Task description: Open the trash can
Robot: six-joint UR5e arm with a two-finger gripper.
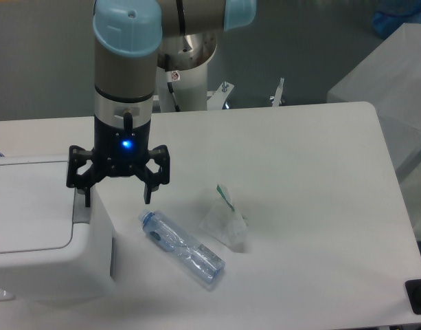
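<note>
so, at the left edge of the table [313, 151] stands the trash can [38, 234], and its flat lid is down, so the opening is not done yet. the grey button strip [80, 212] on its right edge looks not pressed. just above this strip hangs the gripper [116, 199], fingers spread wide and holding nothing. to the right lie a clear bottle [181, 247] and a crumpled wrapper [224, 223], untouched. i judge the press is what remains.

Even overhead light, soft shadows, slightly grainy
</note>
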